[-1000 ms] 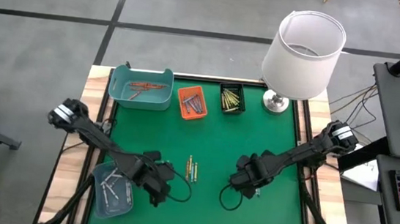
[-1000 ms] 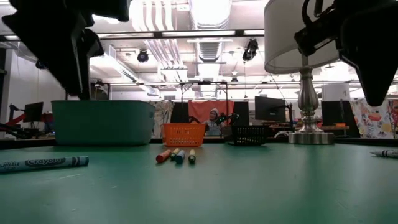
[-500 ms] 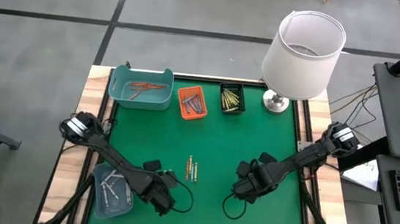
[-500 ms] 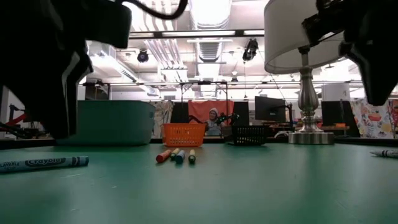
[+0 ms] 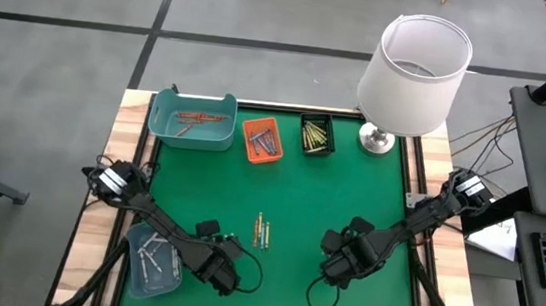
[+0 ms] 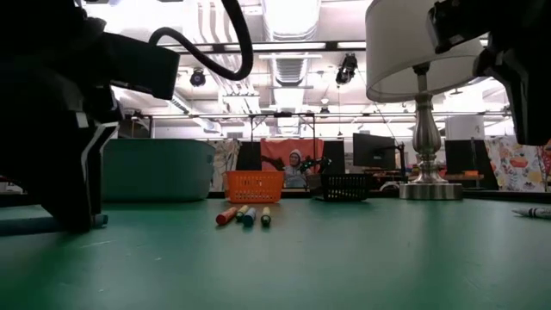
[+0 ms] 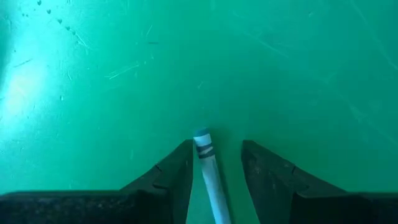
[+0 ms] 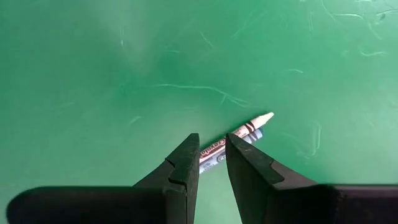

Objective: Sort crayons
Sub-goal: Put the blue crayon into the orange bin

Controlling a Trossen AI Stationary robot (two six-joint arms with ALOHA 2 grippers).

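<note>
Left hand (image 7: 214, 163) is down on the bench (image 5: 349, 196), fingers parted around a blue crayon (image 7: 208, 171), not yet clamped. Right hand (image 8: 211, 158) is held over a silvery crayon (image 8: 239, 138), fingers slightly parted, nothing grasped. Crayon should be centred between pads before closing, then lifted straight. Four loose crayons (image 6: 244, 214) are counted mid-bench; three trays (image 5: 261, 139) at the far edge, one at the left front.

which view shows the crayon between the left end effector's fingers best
The left wrist view: the grey-blue crayon lies on the green mat between the left end effector's open fingers. The low view shows only parts of it on either side of the finger; the high view hides it.
</note>
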